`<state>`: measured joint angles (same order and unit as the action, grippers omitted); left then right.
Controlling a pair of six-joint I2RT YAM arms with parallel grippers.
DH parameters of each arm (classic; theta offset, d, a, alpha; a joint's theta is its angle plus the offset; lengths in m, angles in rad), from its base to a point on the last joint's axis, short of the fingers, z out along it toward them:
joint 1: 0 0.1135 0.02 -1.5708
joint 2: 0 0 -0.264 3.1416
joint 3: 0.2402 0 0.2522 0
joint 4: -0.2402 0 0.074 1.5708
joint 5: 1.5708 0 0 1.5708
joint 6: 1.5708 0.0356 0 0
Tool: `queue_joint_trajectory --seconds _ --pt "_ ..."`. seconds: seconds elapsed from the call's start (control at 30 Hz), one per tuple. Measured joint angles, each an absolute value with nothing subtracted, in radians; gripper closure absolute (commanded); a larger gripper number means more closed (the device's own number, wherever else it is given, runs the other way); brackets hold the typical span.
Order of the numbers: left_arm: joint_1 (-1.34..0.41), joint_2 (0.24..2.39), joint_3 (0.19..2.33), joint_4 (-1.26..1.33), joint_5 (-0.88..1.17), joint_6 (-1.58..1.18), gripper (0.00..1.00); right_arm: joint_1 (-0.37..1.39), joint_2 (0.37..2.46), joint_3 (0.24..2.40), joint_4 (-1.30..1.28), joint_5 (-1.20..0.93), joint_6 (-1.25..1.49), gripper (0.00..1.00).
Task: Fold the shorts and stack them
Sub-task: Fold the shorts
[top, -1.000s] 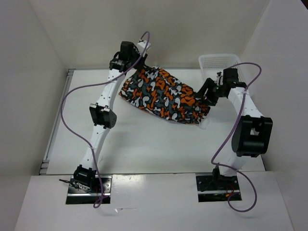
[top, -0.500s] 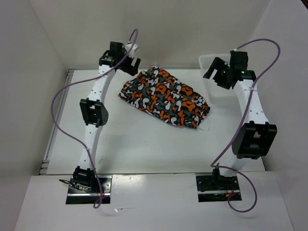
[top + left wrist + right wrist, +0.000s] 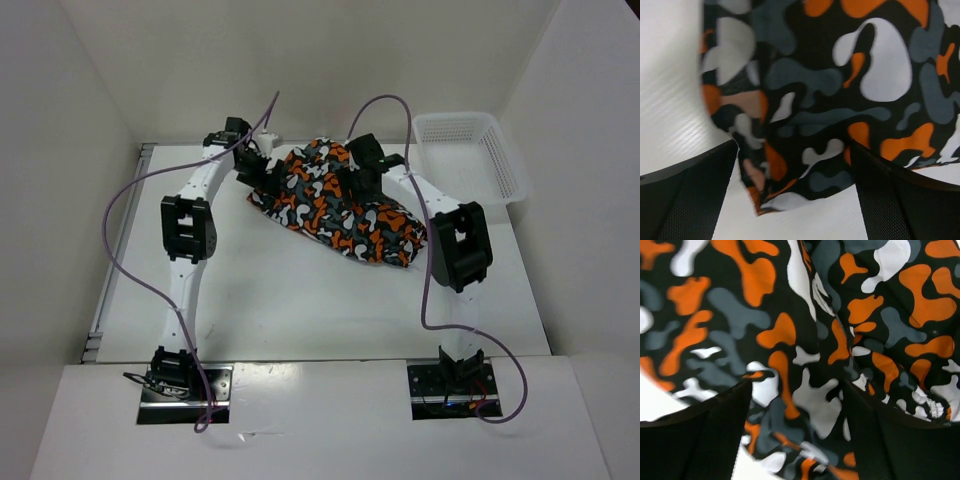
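- Left fingers [image 3: 687, 195]: spread wide and holding nothing. They hang just above a hem corner of the shorts [image 3: 830, 95], with cloth and bare desk visible in the gap.
- Right fingers [image 3: 695, 440]: set apart over the rumpled middle of the cloth. No fabric is seen pinched between them.
- Shorts: lying in a bunched, slanting heap on the far middle of the desk [image 3: 300, 290], running from far left towards near right. The heap is creased and uneven.
- Step in hand, as judged: a fresh grasp is being lined up for a fold. No tidy fold is evident, and stacking is not yet begun.
- Next move, as judged: each set of fingers needs lowering onto an edge and closing on every layer, so that the cloth can be lifted evenly.
- Surface: plain white and matt. A white lattice basket [image 3: 505, 165] stands at the far right corner, apart from the shorts.
- Room: white panels enclose the desk on three sides, and purple cables [image 3: 120, 250] loop from both arms.
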<state>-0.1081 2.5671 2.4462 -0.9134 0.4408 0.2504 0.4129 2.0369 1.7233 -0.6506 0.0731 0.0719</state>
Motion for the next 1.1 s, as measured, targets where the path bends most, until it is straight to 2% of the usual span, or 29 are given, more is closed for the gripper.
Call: queue_joint_trajectory --seconds 0.03,0.07,0.13,0.17,0.27,0.3,0.4,0.5,0.53,0.67,0.7,0.73,0.77,0.8,0.83,0.87,0.9,0.97,1.03,1.07,1.1 --pt "-0.117 2.569 2.439 -0.914 0.448 0.25 0.02 0.413 2.051 1.723 -0.647 0.086 0.06 0.29" --pt "-0.125 2.57 2.428 -0.916 0.454 0.249 0.07 0.414 2.063 1.723 -0.644 0.094 0.052 0.37" --pt "-0.138 2.57 2.4 -0.913 0.464 0.241 0.24 0.419 2.083 1.723 -0.641 0.099 0.035 0.44" --pt "-0.145 2.57 2.379 -0.912 0.47 0.237 0.36 0.422 2.091 1.723 -0.64 0.098 0.029 0.5" --pt "-0.15 2.536 2.287 -0.872 0.479 0.233 0.53 0.429 2.111 1.712 -0.632 0.092 0.012 0.59" --pt "-0.149 2.513 2.246 -0.859 0.48 0.235 0.66 0.43 2.115 1.702 -0.63 0.087 0.007 0.64" --pt "-0.143 2.432 2.081 -0.83 0.498 0.231 0.91 0.43 2.122 1.665 -0.627 0.055 -0.007 0.77" --pt "-0.136 2.328 1.887 -0.807 0.509 0.23 0.99 0.433 2.122 1.625 -0.627 0.007 -0.021 0.88" --pt "-0.134 2.298 1.834 -0.809 0.511 0.228 1.0 0.435 2.122 1.613 -0.626 -0.01 -0.025 0.88" --pt "-0.125 2.168 1.61 -0.81 0.522 0.232 1.0 0.451 2.099 1.552 -0.625 -0.107 -0.041 0.89" --pt "-0.123 2.136 1.563 -0.821 0.522 0.234 0.97 0.457 2.084 1.534 -0.627 -0.134 -0.043 0.85" --pt "-0.12 2.102 1.51 -0.83 0.522 0.237 0.92 0.467 2.064 1.509 -0.629 -0.162 -0.046 0.78" --pt "-0.118 2.065 1.459 -0.841 0.522 0.243 0.81 0.48 2.041 1.483 -0.635 -0.187 -0.045 0.62" --pt "-0.118 2.03 1.413 -0.855 0.521 0.258 0.47 0.496 2.015 1.454 -0.641 -0.217 -0.046 0.5" --pt "-0.117 1.998 1.378 -0.87 0.517 0.272 0.38 0.513 1.992 1.435 -0.653 -0.241 -0.046 0.38" --pt "-0.114 1.962 1.345 -0.885 0.514 0.278 0.33 0.528 1.97 1.424 -0.666 -0.262 -0.044 0.2" --pt "-0.111 1.928 1.317 -0.896 0.51 0.288 0.29 0.543 1.95 1.42 -0.678 -0.283 -0.049 0.09" --pt "-0.108 1.857 1.286 -0.918 0.5 0.297 0.22 0.562 1.917 1.428 -0.686 -0.301 -0.052 0.01" --pt "-0.098 1.789 1.282 -0.926 0.487 0.309 0.2 0.566 1.89 1.47 -0.704 -0.276 -0.063 0.01" --pt "-0.089 1.757 1.284 -0.924 0.48 0.311 0.14 0.561 1.878 1.502 -0.707 -0.254 -0.07 0.01" --pt "-0.078 1.728 1.292 -0.926 0.469 0.311 0.13 0.551 1.867 1.537 -0.707 -0.236 -0.075 0.01"
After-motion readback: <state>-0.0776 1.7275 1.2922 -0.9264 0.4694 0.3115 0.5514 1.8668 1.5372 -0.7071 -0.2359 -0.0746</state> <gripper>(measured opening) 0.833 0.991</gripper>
